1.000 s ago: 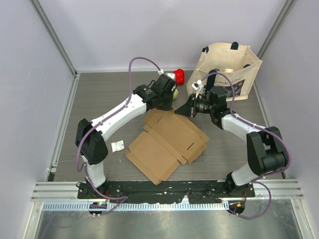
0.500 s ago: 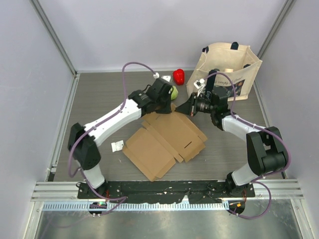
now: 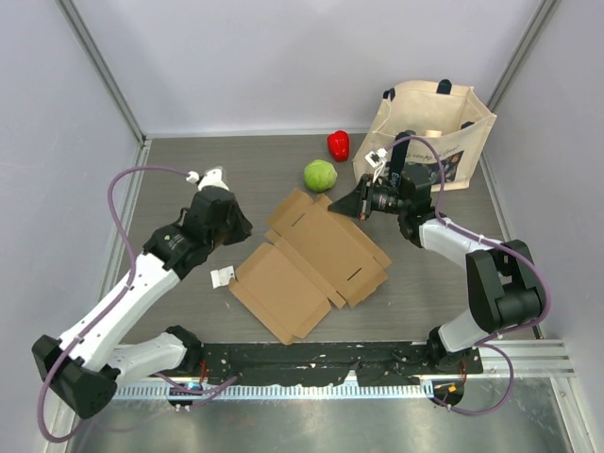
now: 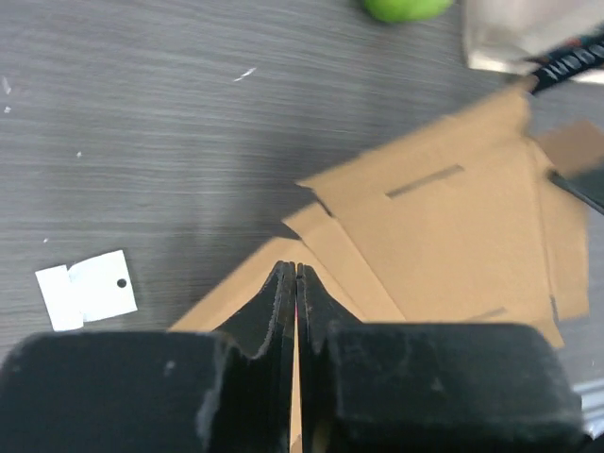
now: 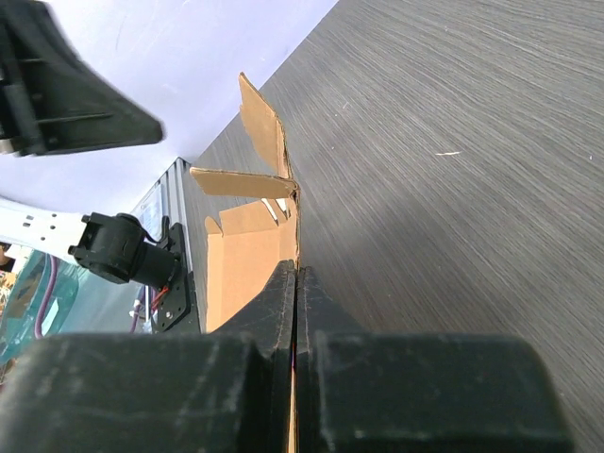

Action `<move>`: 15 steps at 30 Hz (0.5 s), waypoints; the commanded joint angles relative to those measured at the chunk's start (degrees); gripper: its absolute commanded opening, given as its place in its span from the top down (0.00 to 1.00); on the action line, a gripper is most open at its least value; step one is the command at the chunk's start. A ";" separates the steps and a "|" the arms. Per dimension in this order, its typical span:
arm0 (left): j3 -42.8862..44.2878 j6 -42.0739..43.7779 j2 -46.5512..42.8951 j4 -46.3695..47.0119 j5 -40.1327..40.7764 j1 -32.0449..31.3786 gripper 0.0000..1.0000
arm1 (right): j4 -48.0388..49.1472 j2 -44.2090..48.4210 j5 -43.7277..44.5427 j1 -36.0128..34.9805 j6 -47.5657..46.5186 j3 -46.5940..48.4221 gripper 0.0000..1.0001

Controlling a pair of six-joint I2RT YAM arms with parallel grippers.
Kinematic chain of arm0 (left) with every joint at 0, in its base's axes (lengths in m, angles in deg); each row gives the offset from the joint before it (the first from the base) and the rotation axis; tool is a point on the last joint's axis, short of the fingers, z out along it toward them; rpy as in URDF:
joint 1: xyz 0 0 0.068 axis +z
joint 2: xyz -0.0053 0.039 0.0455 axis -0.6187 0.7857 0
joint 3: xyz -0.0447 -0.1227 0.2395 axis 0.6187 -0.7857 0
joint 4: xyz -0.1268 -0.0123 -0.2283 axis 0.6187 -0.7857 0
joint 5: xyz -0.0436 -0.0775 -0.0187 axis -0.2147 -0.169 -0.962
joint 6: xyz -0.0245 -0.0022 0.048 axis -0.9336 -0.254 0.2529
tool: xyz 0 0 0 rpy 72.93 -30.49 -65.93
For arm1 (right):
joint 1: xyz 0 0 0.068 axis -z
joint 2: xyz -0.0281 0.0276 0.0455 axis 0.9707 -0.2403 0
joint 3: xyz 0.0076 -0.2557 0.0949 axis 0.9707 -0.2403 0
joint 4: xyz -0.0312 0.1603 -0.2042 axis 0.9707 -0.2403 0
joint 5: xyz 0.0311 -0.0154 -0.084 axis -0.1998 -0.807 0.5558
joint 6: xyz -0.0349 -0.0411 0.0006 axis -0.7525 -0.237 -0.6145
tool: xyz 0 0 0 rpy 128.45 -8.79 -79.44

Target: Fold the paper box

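The paper box is unfolded and held up at a tilt over mid-table, brown cardboard with creased flaps and slots. My right gripper is shut on the box's far right edge; in the right wrist view the cardboard runs edge-on out of the closed jaws, with two flaps standing up. My left gripper is shut and empty, to the left of the box and apart from it. In the left wrist view its closed tips point over the box's near corner.
A beige tote bag stands at the back right behind the right arm. A green cabbage and a red pepper lie behind the box. A white paper scrap lies left of the box, also in the left wrist view.
My left arm has swung away from the box's far edge, to the left and a little toward me. The box has shifted slightly. The right gripper has stayed on the box's edge.
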 commanded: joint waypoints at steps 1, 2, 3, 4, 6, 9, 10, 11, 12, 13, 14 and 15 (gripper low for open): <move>-3.81 -6.31 4.57 7.52 -7.64 8.33 0.99 | 3.37 2.23 -1.21 -0.29 0.14 1.38 0.99; -3.91 -6.93 5.72 8.41 -9.34 9.32 1.00 | 3.45 2.14 -1.29 -0.29 0.31 1.38 0.99; -3.91 -7.37 6.78 9.03 -10.23 9.85 1.00 | 3.80 2.14 -1.56 -0.29 0.49 1.29 0.99; -3.56 -7.63 8.01 10.52 -10.85 10.21 1.00 | 3.89 2.31 -1.47 -0.29 0.49 1.29 0.99; -3.47 -8.07 11.08 13.15 -13.22 10.21 1.00 | 3.81 2.23 -1.30 -0.29 0.49 1.12 0.99; -3.99 -9.04 13.81 15.79 -13.93 10.21 1.00 | 4.07 2.40 -1.38 -0.29 0.49 0.85 0.99; -4.34 -9.13 14.08 16.50 -13.93 10.12 1.00 | 4.07 2.32 -1.38 -0.29 0.49 0.85 0.99; -4.78 -9.22 14.17 17.29 -13.93 10.21 1.00 | 4.07 2.49 -1.30 -0.29 0.67 0.76 0.99; -5.74 -9.39 14.26 18.86 -13.93 10.12 1.00 | 4.24 2.40 -1.30 -0.29 0.75 0.76 0.99; -6.19 -9.66 14.26 19.40 -13.93 10.21 1.00 | 4.42 2.58 -1.30 -0.29 0.84 0.68 0.99; -6.54 -10.18 14.26 19.93 -13.93 10.21 1.00 | 4.51 2.58 -1.21 -0.29 0.84 0.59 0.99; -6.98 -10.53 14.43 20.37 -15.93 10.12 1.00 | 4.59 2.49 -1.21 -0.29 0.93 0.67 0.99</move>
